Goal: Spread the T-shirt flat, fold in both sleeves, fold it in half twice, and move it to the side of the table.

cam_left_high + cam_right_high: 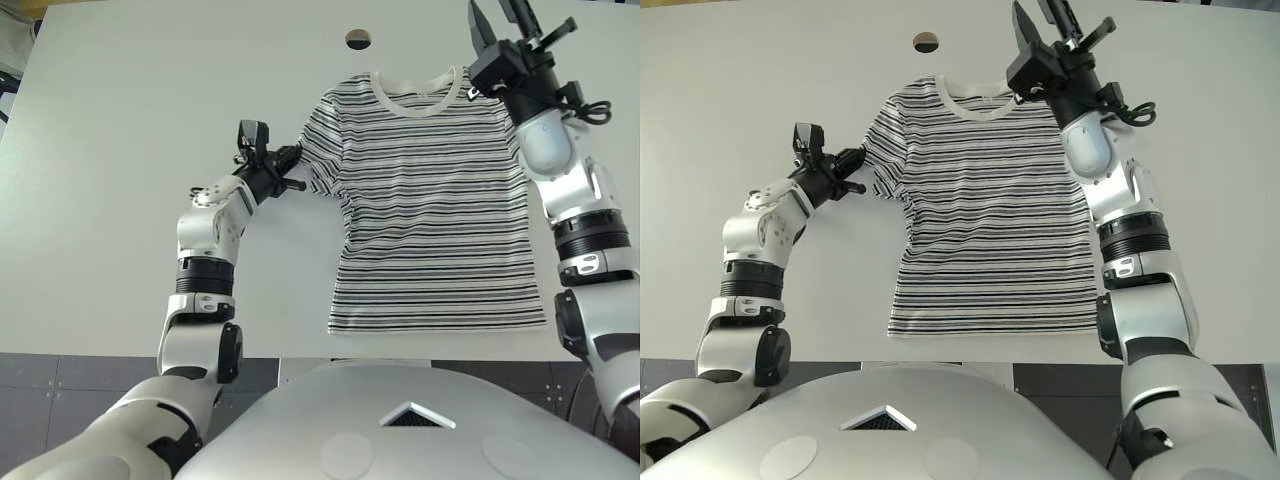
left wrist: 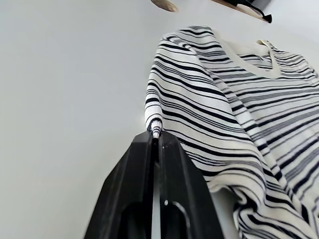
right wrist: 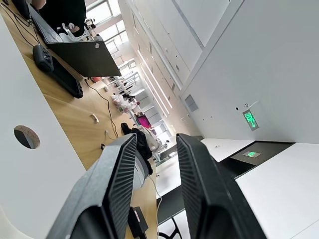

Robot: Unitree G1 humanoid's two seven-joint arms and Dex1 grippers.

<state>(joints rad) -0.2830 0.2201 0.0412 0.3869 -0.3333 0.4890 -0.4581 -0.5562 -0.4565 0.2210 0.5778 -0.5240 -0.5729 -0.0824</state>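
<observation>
One T-shirt (image 1: 430,210), two grippers, one white table (image 1: 120,120), that's the count. Nearest us, the striped shirt's hem lies straight along the table's near edge, lower centre of the head view, and the body runs flat up to the cream collar (image 1: 418,100) at upper centre. On the left of the frame, the left arm climbs from the lower left corner, elbow bent, forearm angling in toward the middle. The left gripper (image 1: 292,154) sits right at the outer edge of the left sleeve (image 1: 318,150). From the wrist, its two black fingers (image 2: 172,164) are pressed together with the sleeve's hem pinched between them, and the cloth bunches into a small ridge at the tips. On the right side of the frame, the right arm runs straight up along the shirt's edge, lying over that side and hiding the sleeve there. The right gripper (image 1: 500,20) sits at upper right, past the shirt's shoulder, fingers tilted up, spread apart and holding nothing. Farthest out, one round hole (image 1: 358,39) in the tabletop sits just beyond the collar, top centre.
</observation>
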